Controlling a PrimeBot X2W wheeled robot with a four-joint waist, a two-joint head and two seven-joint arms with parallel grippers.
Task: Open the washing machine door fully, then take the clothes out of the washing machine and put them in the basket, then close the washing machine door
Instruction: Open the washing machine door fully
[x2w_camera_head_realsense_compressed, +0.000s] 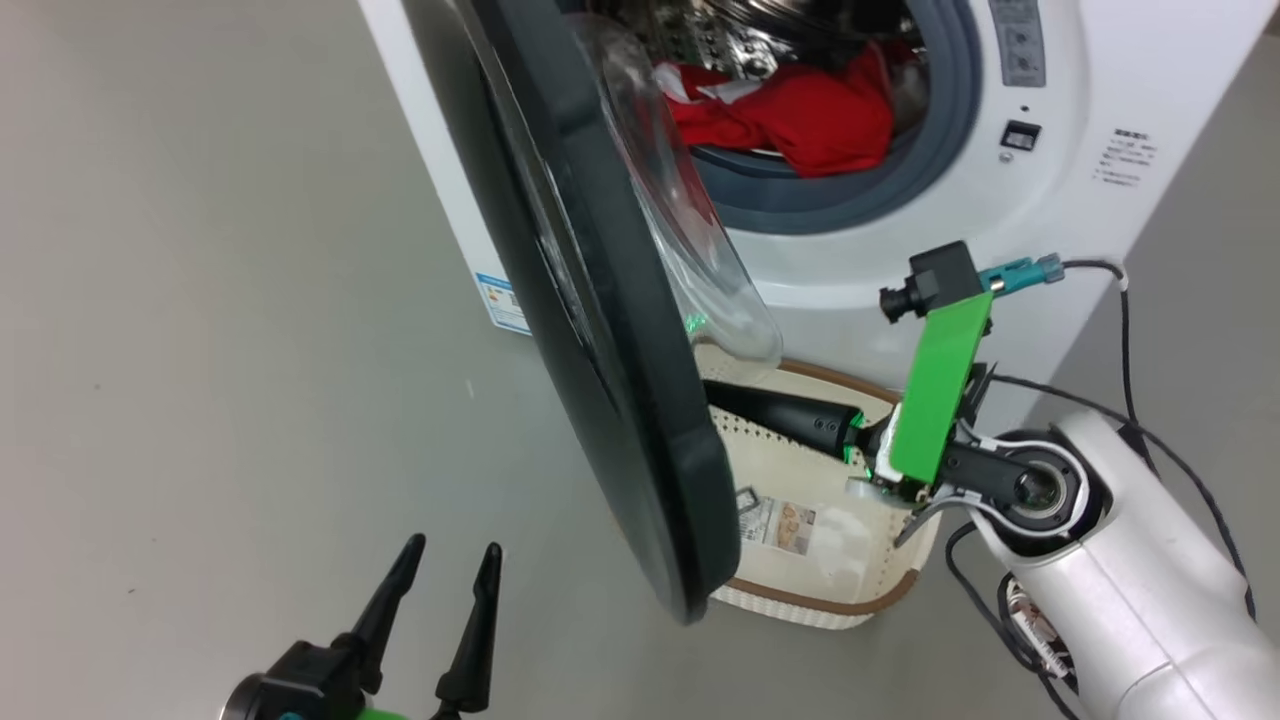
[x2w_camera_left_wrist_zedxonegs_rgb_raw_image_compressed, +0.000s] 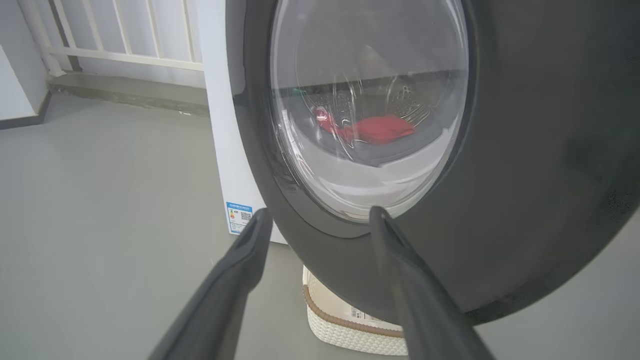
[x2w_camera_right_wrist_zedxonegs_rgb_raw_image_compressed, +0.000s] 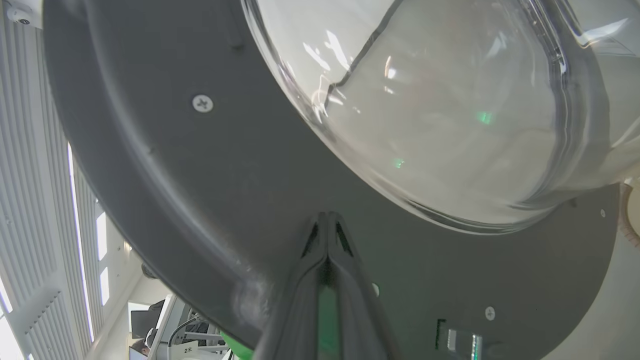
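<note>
Standing part open just ahead of the left gripper (x2w_camera_head_realsense_compressed: 453, 545) is the door (x2w_camera_head_realsense_compressed: 620, 400), a wide glossy black rim around bulging clear glass. That gripper's two tapered dark fingers are spreading wide and gripping nothing. The right gripper (x2w_camera_right_wrist_zedxonegs_rgb_raw_image_compressed: 327, 217) is pressing its fingers tight together, empty, with the tips right at the door's matte inner face below the glass bulge. Beyond the left fingers, crumpled red clothes (x2w_camera_head_realsense_compressed: 800, 115) are lying inside the perforated steel drum (x2w_camera_head_realsense_compressed: 700, 35) of the white washing machine (x2w_camera_head_realsense_compressed: 1100, 100). Beneath the right fingers the cream perforated basket (x2w_camera_head_realsense_compressed: 840, 597) with a brown rim is sitting, a paper label (x2w_camera_head_realsense_compressed: 785, 522) lying inside.

A white railing (x2w_camera_left_wrist_zedxonegs_rgb_raw_image_compressed: 120, 56) edges the grey floor (x2w_camera_left_wrist_zedxonegs_rgb_raw_image_compressed: 100, 175).
</note>
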